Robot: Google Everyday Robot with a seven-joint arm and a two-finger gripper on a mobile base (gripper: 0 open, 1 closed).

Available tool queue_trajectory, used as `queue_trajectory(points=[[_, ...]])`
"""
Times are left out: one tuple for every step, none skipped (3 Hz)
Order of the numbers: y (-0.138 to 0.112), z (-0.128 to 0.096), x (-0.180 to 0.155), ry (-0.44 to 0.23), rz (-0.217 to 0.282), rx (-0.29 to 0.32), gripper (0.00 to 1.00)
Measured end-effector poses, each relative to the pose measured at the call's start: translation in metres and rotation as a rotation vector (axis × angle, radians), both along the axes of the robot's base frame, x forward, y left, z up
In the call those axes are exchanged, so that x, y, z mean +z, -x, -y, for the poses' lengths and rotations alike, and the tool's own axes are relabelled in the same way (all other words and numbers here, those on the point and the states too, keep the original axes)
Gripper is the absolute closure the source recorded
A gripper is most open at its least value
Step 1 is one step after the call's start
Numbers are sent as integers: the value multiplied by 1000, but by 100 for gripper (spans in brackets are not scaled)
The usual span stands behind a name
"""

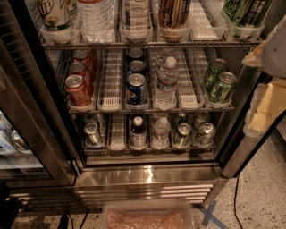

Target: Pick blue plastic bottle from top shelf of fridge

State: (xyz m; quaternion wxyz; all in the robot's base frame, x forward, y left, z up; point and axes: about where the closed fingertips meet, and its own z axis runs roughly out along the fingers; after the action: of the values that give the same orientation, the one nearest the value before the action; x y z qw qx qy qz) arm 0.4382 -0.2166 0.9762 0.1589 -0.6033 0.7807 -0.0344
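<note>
The fridge (147, 176) stands open in front of me, with its dark door frame on the left. The top shelf (147, 44) runs along the top of the view. On it the blue plastic bottle (136, 20) stands in a clear front cup at the middle, its top cut off by the frame. A clear ribbed water bottle (96, 20) is on its left and a slim brown-striped can (173, 13) on its right. My gripper (275, 44) shows as a pale shape at the right edge, right of the shelf and apart from the bottle.
Lower racks hold red cans (78, 89), a Pepsi can (136, 89), a water bottle (167, 82) and green cans (220, 82). The pale yellow piece at the right is part of my gripper. A clear bin (147, 217) and blue floor tape (208, 215) lie below.
</note>
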Motion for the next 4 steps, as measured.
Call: queue_trajectory(points=[[0,0,0,0,1,0,0],[-1,-5,2,-18,27,-1,0],[1,-29,8,-83,86,29,0],[1,-72,20,-205,146,83,0]])
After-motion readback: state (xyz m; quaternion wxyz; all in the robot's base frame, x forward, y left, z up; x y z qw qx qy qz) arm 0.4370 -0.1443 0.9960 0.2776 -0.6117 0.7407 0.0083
